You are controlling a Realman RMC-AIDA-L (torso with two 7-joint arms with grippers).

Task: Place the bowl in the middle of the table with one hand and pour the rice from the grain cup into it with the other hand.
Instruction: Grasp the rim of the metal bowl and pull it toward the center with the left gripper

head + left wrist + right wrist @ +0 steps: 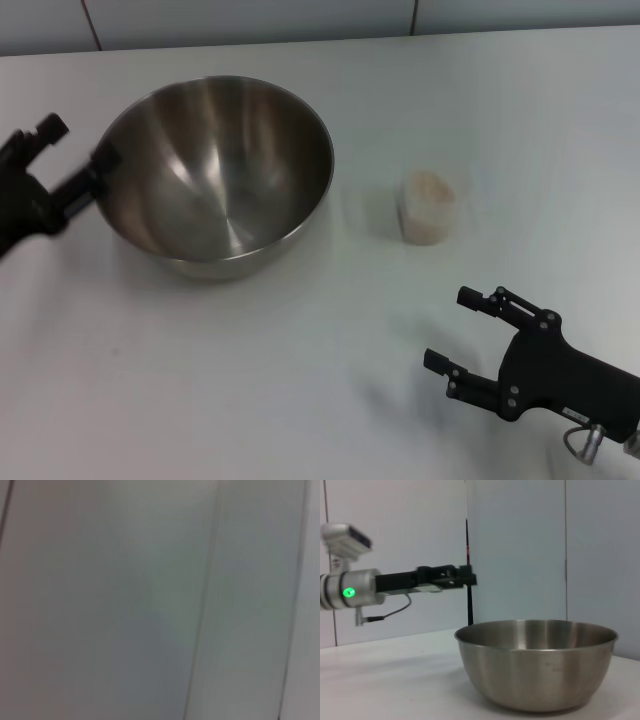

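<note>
At the far left of the head view, the left end effector (85,170) reaches in toward the bowl (220,175), its black fingers close to the bowl's left rim. From overhead the fingertips seem to meet the rim, but the right wrist view shows the left end effector (462,576) hanging in the air above and behind the rim, not touching it. Its fingers are apart. The left wrist view shows only a pale, streaked surface with nothing recognisable in it.

The bowl stands upright on the counter (250,380), left of centre and toward the far side. Its shiny inside holds nothing. In the right wrist view the bowl (537,665) sits flat on the counter with its whole rim level.

To the right of the bowl, apart from it, the grain cup (428,208) stands upright on the counter, filled almost to the rim with the rice (428,186).

Nearer and further right, the right end effector (462,330) hovers low over the counter, well short of the grain cup. Its two fingers are spread wide with nothing between them, pointing toward the left.
</note>
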